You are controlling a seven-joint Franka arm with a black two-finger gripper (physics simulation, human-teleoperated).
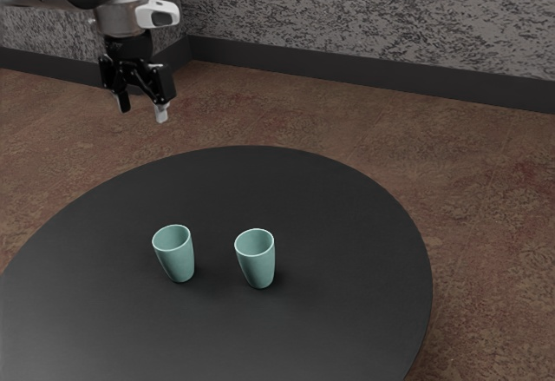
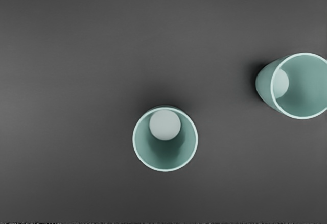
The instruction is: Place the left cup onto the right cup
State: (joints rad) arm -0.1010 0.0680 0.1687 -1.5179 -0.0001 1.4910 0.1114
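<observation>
Our left cup, pale teal, tapered and upright, stands near the middle of the round black table, beside the matching right cup, not touching it. Our gripper hangs high above, toward the exterior view's left, pointing down, jaws apart and empty. In the wrist view one cup runs off the edge.

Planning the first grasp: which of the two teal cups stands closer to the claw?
The cup on the exterior view's left; the other cup stands farther from the open claw.
</observation>
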